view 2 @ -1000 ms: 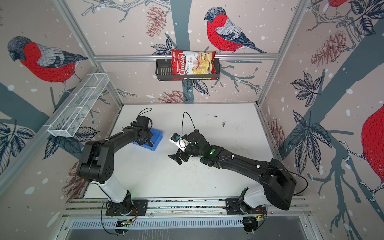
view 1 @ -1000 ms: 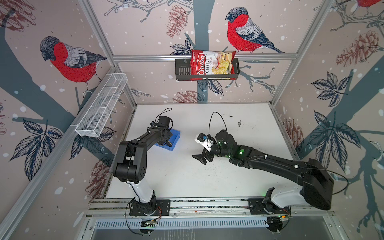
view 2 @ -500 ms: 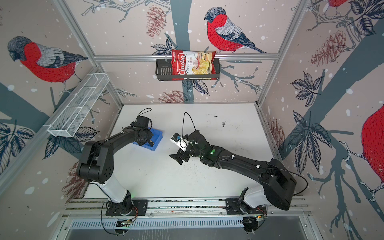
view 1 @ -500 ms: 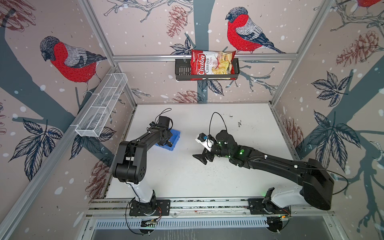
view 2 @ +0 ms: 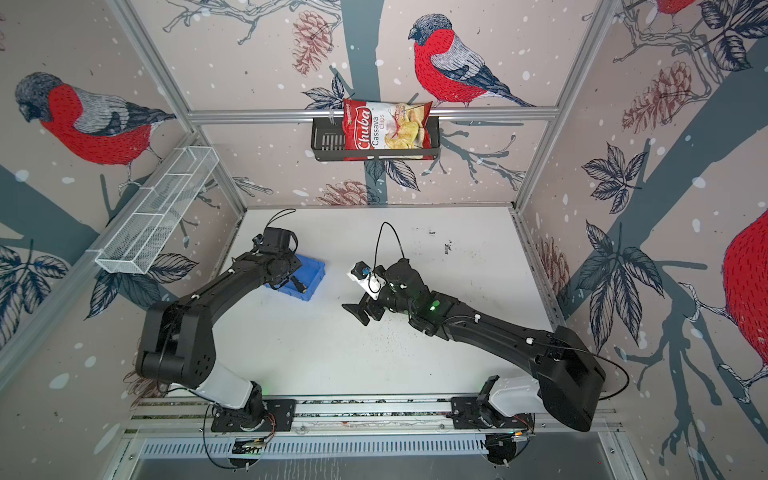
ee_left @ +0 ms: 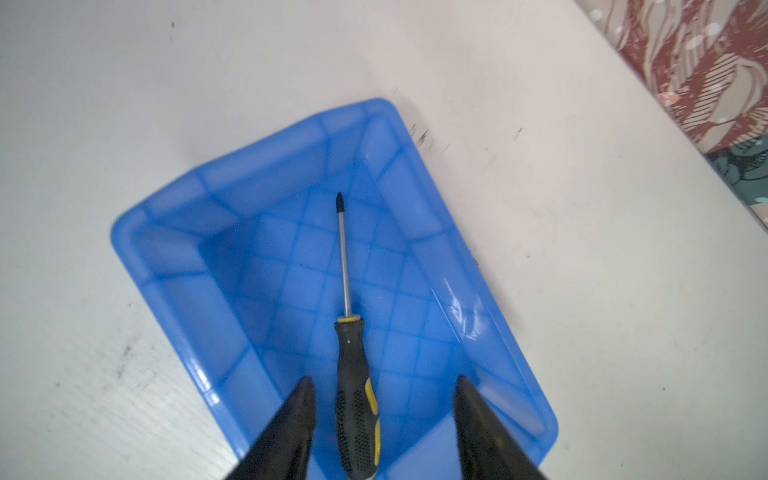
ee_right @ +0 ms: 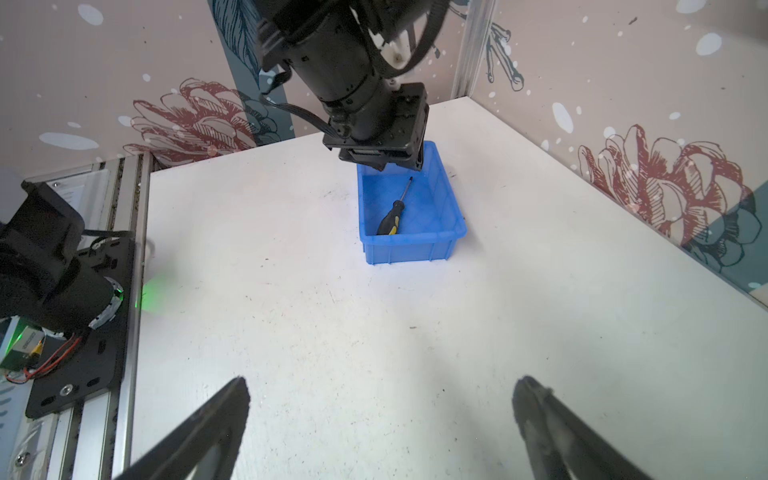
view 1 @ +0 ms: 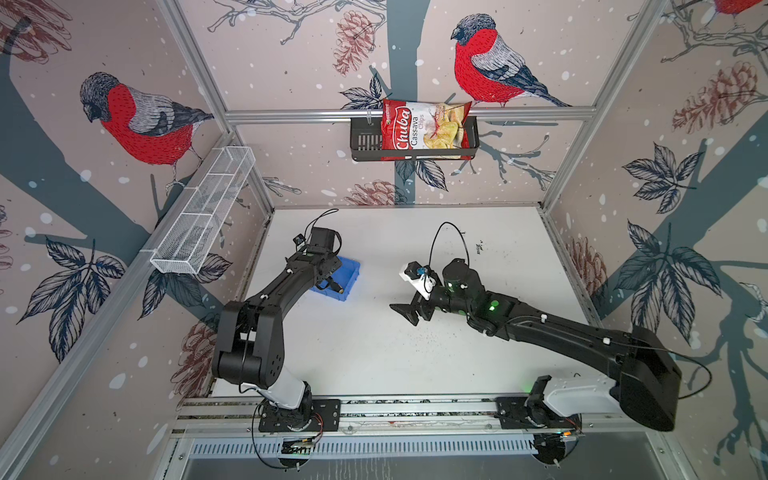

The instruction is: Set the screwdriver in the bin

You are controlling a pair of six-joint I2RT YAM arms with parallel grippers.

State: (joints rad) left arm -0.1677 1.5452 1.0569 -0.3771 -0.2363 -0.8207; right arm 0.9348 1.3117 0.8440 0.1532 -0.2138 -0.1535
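On your far left, a long white wire basket (view 1: 199,220) hangs on the left wall, above the table (ee_right: 291,291) and well apart from the work.

Next comes your left gripper (ee_left: 384,379). It hangs over the far end of the bin (view 1: 351,270), pointing down into it. Its fingers (ee_left: 305,415) stand apart. In the left wrist view the handle lies between them with a clear gap on each side, so they grip nothing.

The bin is a small blue open tray. It sits on the table left of centre, near the left wall and about midway between the near and far edges.

Your screwdriver (ee_right: 392,216) is inside the bin. The right wrist view shows it lying at a slant across the bin's floor. The black and yellow handle is close to the wall that faces the right arm, and the thin shaft points toward the end under the left gripper. In both top views only part of the handle (view 1: 334,286) shows past the left arm.

On the far wall, about mid-scene, a black slotted basket (view 1: 365,141) holds a red chips bag (view 1: 424,129).

Right of the bin and well apart from it, your right gripper (ee_right: 383,383) hovers over bare table near the centre. It faces the bin, with its fingers spread wide and nothing between them.
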